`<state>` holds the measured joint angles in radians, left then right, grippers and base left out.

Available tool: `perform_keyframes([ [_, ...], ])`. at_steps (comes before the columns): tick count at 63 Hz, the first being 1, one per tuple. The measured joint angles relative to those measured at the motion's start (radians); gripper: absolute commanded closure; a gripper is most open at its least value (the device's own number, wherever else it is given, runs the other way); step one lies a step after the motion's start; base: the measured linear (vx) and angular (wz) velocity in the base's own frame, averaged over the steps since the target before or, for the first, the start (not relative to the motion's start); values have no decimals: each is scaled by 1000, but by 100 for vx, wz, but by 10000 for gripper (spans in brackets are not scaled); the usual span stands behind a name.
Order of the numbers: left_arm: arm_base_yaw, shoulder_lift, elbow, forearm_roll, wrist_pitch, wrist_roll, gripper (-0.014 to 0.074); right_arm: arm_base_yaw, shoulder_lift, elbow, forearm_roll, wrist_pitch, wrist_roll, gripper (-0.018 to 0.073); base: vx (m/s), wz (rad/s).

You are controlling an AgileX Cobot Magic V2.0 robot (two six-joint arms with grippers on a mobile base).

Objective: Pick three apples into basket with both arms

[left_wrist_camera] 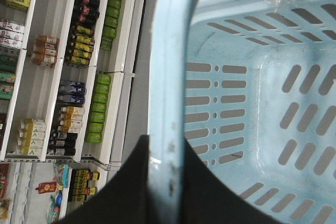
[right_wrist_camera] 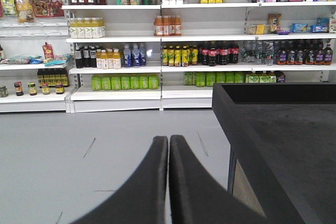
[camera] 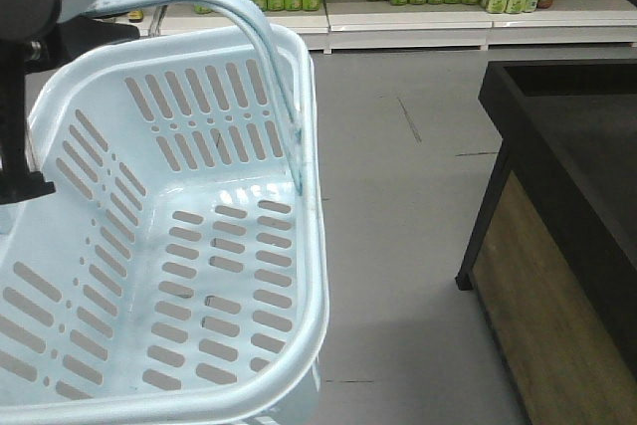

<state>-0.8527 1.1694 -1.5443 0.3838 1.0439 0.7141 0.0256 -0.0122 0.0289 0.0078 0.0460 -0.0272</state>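
Observation:
The light blue basket (camera: 317,246) fills the left of the front view; its slotted bottom holds nothing. Its hoop handle (camera: 261,39) arches over it. In the left wrist view my left gripper (left_wrist_camera: 166,141) is shut on the handle (left_wrist_camera: 173,51), which runs between the two black fingers, with the basket's inside (left_wrist_camera: 252,93) to the right. The left arm (camera: 20,87) shows as a black body at the front view's top left. My right gripper (right_wrist_camera: 168,138) is shut with nothing in it, over the grey floor. The apples are out of view.
A black display table (camera: 567,126) with a wood-panelled side stands on the right; it is also beside the right gripper (right_wrist_camera: 283,129). White store shelves (right_wrist_camera: 157,38) of bottled drinks line the back wall. Grey floor (camera: 398,246) lies between basket and table.

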Motion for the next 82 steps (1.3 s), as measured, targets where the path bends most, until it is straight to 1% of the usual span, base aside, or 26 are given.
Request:
perform_keyframes([
  [82, 0, 0, 0, -1, 0, 0, 603, 0, 0, 0, 0, 0, 0, 568, 10, 4],
])
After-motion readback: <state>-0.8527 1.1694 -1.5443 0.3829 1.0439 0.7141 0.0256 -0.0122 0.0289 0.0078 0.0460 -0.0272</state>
